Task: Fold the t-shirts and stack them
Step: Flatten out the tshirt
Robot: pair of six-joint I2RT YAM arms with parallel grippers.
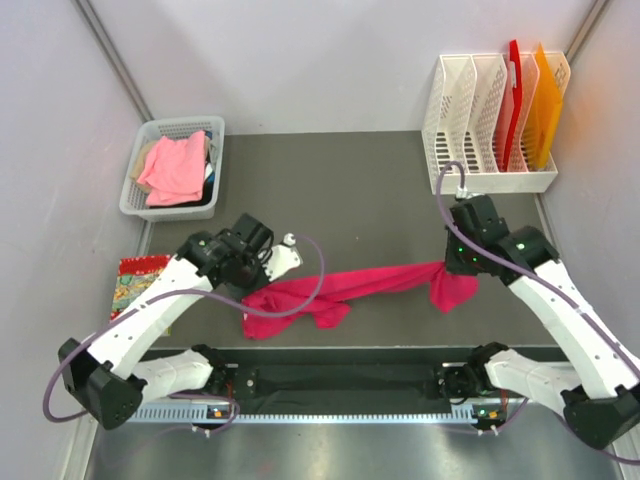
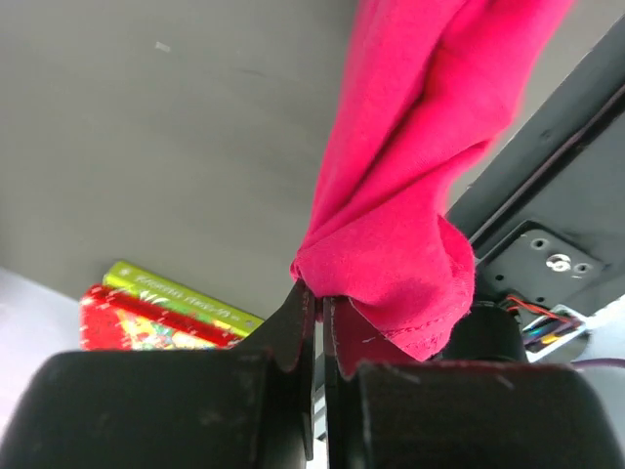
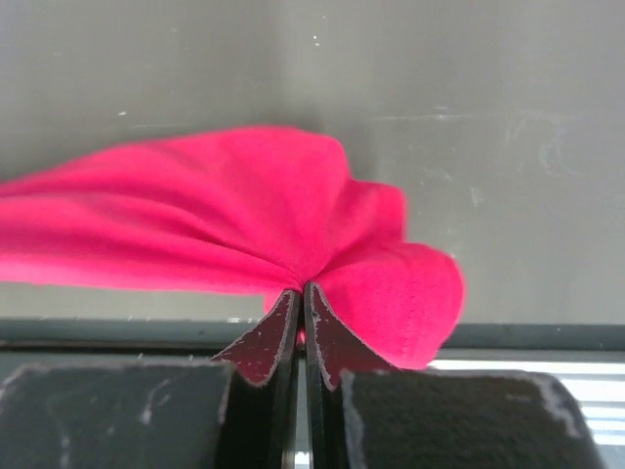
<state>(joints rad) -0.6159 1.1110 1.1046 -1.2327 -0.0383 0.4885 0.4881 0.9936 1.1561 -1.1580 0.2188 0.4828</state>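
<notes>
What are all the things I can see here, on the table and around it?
Bright magenta-pink cloth t-shirt: one, magenta, pulled into a rope across the table's near half.
Paler salmon-pink cloth t-shirt: one, salmon, crumpled on top in the basket.
White plastic basket: one, white, far left corner; darker cloth underneath.
White plastic file rack: one, white, far right corner.
Flat red board: one, red, upright in the rack.
Flat orange board: one, orange, rack's rightmost slot.
Printed books: count unclear, red and yellow-green, left table edge.
Dark grey table: one.
Left gripper: one, black, shut on the magenta shirt's left end.
Right gripper: one, black, shut on its right end.
</notes>
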